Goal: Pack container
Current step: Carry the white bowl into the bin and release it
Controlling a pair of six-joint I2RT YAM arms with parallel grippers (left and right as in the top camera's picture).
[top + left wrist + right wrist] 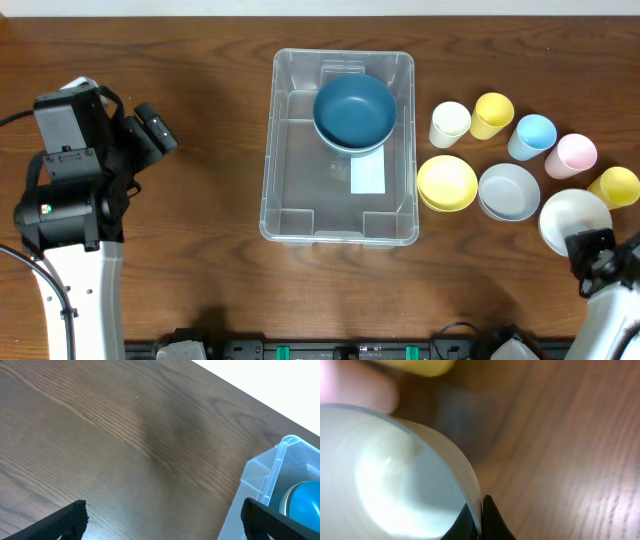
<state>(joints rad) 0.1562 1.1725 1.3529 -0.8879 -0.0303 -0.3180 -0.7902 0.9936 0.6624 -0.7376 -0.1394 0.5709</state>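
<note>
Left gripper (165,522): I see its fingers wide apart over bare table (125,435), left of the bin.
Bin (290,185): mid-table, upright, with a blue bowl (355,112) in its far end.
Right gripper (481,517): I see it pinched on the rim of the white bowl (570,215), far right.

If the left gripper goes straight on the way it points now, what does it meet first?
Probably the bare table; the container lies right of the left gripper's line. Depth is unclear.
</note>
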